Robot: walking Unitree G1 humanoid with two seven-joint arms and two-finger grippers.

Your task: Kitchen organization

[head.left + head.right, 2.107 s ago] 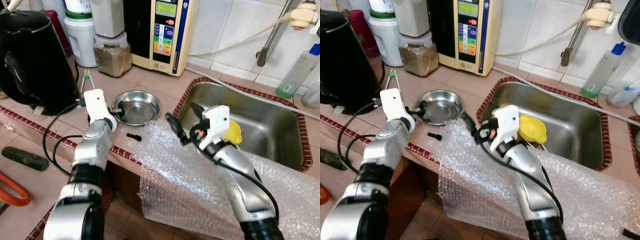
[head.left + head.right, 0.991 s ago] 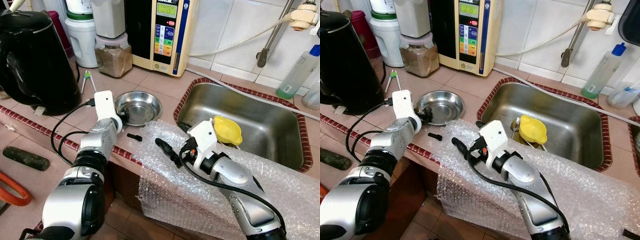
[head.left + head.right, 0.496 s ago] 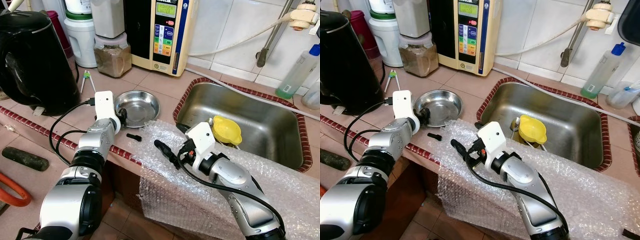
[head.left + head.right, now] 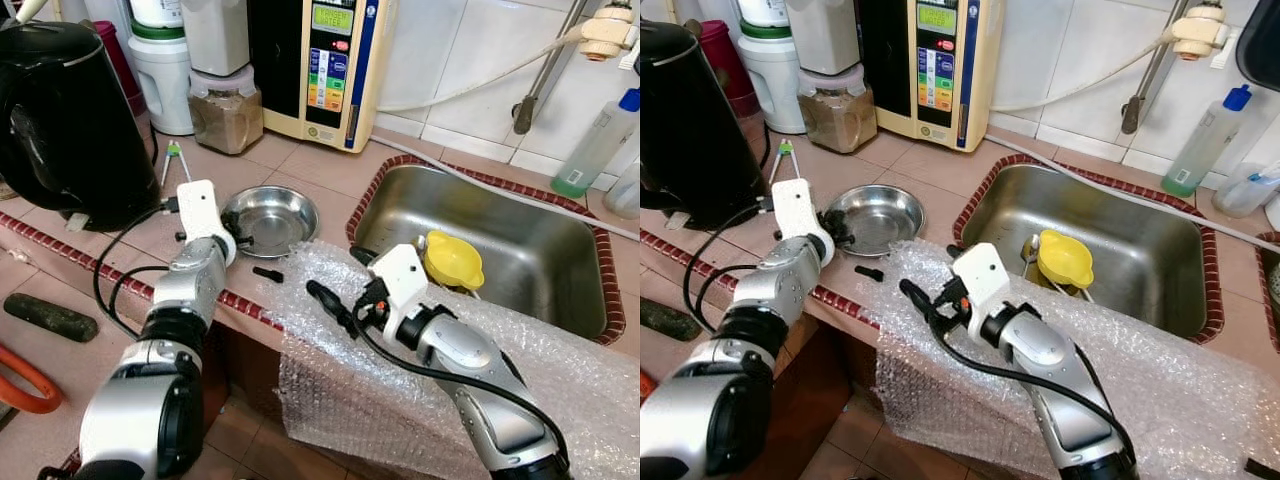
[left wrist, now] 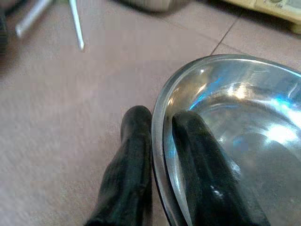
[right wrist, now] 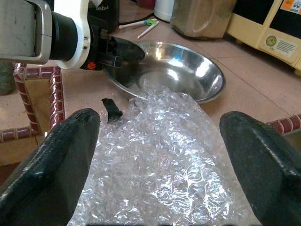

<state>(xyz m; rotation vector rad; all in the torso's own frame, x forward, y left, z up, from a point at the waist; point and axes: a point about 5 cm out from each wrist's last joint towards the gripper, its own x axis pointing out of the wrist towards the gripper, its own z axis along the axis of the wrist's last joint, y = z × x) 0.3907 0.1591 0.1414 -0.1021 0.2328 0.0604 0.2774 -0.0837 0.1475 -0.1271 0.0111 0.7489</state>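
A shallow steel bowl (image 4: 270, 215) sits on the tiled counter left of the sink. My left gripper (image 4: 240, 228) is shut on the bowl's near-left rim; in the left wrist view one finger (image 5: 134, 155) lies outside the rim and the other inside the bowl (image 5: 244, 122). A sheet of bubble wrap (image 4: 400, 380) drapes over the counter's front edge. My right gripper (image 4: 340, 280) hovers open just above its left part, with its fingers wide apart in the right wrist view and the bowl (image 6: 174, 70) ahead of them.
A steel sink (image 4: 530, 220) holds a yellow squeezer (image 4: 452, 260). A small black piece (image 4: 267, 272) lies by the wrap. A black kettle (image 4: 60, 120), a jar (image 4: 225, 105), a water purifier (image 4: 325, 60) and tongs (image 4: 173, 160) stand behind; a bottle (image 4: 590, 140) is at the back right.
My right gripper has swung left from the sink's edge to above the bubble wrap and stayed open. The left gripper stays on the bowl's rim, its wrist shifted slightly left.
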